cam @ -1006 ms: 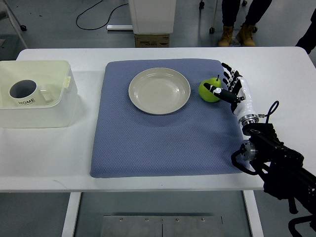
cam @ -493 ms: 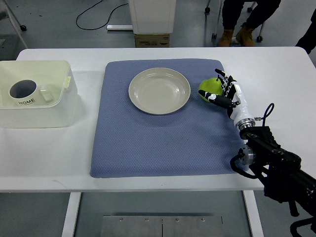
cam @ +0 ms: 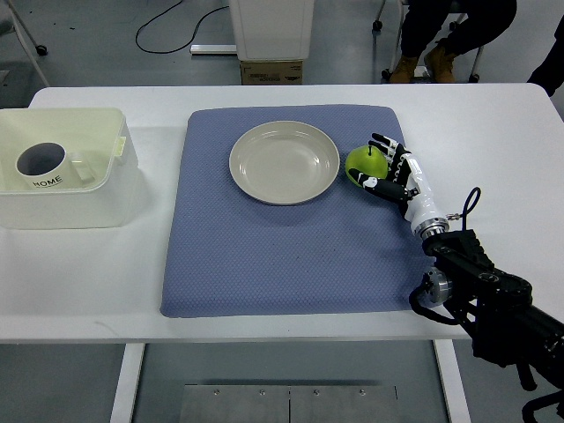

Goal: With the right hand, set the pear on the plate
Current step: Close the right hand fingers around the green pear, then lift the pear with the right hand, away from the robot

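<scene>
My right hand (cam: 390,172) cups the green pear (cam: 364,165) (apparently gripped), just beside the beige plate (cam: 284,162) on the blue mat (cam: 264,256).

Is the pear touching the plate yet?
No. In the top view the pear, gripped by the right hand, sits just beside the plate rim; a narrow gap shows.

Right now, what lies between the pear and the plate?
Nothing: the top view shows only a narrow strip of bare blue mat between the pear, held in the right hand, and the plate.
</scene>
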Robot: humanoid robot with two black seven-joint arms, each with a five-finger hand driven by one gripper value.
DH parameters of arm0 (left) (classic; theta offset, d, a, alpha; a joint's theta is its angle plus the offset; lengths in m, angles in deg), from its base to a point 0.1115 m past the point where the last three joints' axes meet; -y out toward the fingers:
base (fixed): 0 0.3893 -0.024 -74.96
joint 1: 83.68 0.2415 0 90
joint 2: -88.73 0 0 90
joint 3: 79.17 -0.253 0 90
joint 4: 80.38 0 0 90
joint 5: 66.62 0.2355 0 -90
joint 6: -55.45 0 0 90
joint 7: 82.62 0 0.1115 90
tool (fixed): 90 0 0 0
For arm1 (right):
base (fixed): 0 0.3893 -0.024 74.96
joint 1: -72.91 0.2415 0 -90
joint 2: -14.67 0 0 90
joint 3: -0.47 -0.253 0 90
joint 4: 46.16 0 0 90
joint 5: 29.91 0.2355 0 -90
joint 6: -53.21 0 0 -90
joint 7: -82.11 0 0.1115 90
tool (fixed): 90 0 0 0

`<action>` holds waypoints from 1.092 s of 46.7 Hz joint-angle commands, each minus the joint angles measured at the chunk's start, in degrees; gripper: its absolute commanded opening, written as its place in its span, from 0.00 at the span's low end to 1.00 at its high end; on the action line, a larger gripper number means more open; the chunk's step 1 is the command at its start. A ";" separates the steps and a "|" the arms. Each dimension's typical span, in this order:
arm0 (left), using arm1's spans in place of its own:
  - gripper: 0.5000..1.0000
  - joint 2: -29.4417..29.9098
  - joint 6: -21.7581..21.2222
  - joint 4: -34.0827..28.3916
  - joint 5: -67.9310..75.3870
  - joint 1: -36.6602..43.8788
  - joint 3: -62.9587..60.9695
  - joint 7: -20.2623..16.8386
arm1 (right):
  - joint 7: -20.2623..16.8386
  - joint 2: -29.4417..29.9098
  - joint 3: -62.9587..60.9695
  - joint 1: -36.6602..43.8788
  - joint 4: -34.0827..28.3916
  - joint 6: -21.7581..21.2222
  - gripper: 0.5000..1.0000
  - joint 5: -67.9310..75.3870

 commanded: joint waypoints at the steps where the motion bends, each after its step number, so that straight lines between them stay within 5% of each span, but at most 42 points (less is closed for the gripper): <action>1: 1.00 0.00 0.00 0.01 0.00 0.00 0.00 -0.02 | 0.00 0.01 0.68 0.15 0.00 0.03 0.00 -0.02; 51: 1.00 0.00 0.00 0.01 0.00 0.00 0.00 -0.02 | -1.51 0.01 0.25 12.27 -0.62 1.70 0.00 2.97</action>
